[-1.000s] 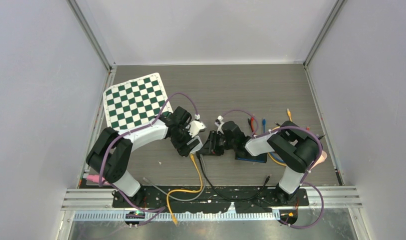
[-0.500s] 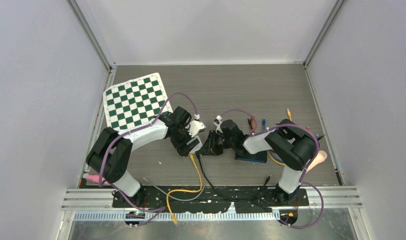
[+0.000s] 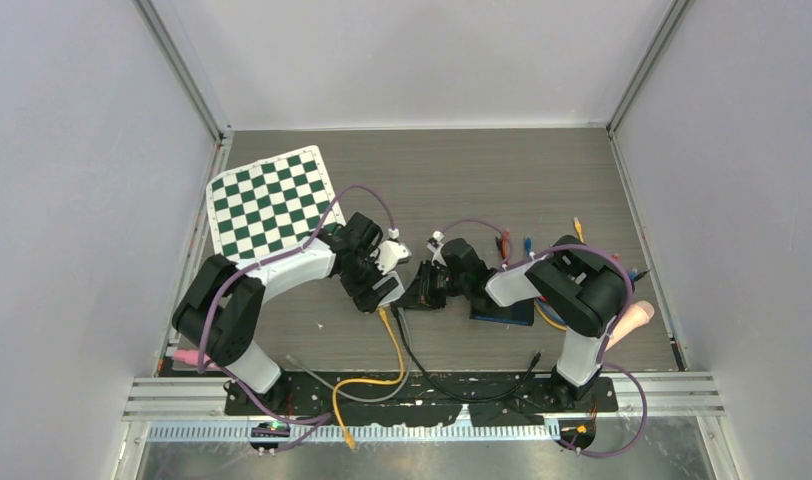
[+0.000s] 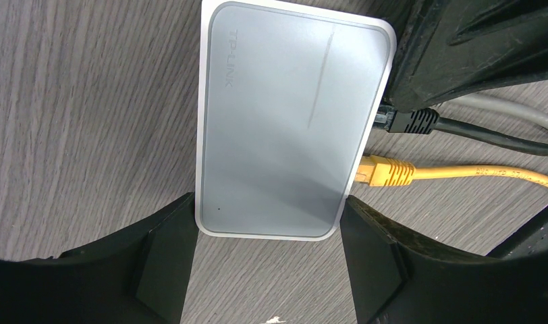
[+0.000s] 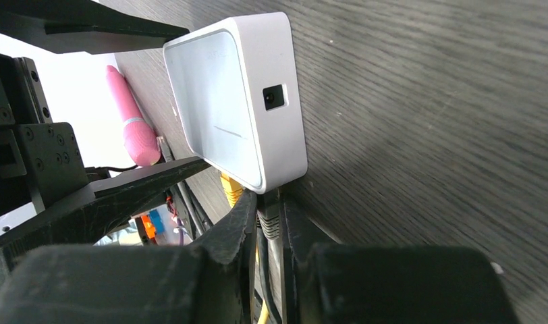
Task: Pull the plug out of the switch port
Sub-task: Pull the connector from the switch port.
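Observation:
The switch [image 4: 291,121] is a flat white box lying on the dark wood table. My left gripper [image 4: 268,216] is shut on its near end, one finger pressing each long side. Three plugs sit in the ports on its right side: a grey plug, a black plug [image 4: 409,123] and, beside it, a yellow plug [image 4: 386,171]. In the right wrist view my right gripper [image 5: 268,226] is shut on the grey plug [image 5: 266,217], right at the edge of the switch [image 5: 237,101]. In the top view the two grippers meet at mid table, left gripper [image 3: 385,287] facing right gripper [image 3: 422,290].
A green checkerboard [image 3: 272,200] lies at the back left. Loose coloured cables [image 3: 512,245] and a blue board [image 3: 502,315] lie under the right arm. The yellow cable [image 3: 397,350] and a black cable [image 3: 462,385] run toward the near edge. A pink object [image 3: 632,320] lies at the right.
My right gripper's jaws have closed onto the grey plug. The right arm's elbow has shifted slightly. The left arm and the switch have stayed still.

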You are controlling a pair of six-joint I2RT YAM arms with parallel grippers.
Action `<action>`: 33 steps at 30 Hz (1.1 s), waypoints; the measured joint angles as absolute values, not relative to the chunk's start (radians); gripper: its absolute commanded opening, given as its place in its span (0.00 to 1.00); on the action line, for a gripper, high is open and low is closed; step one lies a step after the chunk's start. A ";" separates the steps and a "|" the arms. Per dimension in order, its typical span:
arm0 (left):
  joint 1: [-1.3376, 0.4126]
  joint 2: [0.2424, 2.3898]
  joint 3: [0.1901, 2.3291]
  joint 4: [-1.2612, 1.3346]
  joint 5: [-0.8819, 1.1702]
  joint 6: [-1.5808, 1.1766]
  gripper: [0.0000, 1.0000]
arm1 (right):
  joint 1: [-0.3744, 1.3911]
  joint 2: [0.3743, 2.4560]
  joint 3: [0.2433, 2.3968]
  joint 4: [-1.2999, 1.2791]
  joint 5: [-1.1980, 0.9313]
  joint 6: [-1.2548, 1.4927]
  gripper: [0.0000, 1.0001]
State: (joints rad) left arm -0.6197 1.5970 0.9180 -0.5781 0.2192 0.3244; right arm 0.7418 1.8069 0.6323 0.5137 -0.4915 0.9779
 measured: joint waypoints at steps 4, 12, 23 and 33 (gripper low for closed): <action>-0.620 1.597 0.918 -0.579 0.219 0.324 0.67 | 0.742 1.805 0.632 0.513 -0.491 0.955 0.05; -0.620 1.600 0.923 -0.583 0.218 0.325 0.67 | 0.746 1.802 0.638 0.513 -0.507 0.897 0.05; -0.621 1.601 0.926 -0.609 0.211 0.338 0.67 | 0.783 1.785 0.627 0.521 -0.446 0.908 0.05; -0.627 1.602 0.927 -0.616 0.217 0.341 0.66 | 0.820 1.748 0.614 0.488 -0.382 0.866 0.05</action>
State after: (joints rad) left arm -0.6266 1.6016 0.9272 -0.6159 0.2169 0.3412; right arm 0.8200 1.7481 0.6136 0.4885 -0.3817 0.8661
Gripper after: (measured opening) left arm 0.729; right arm 0.167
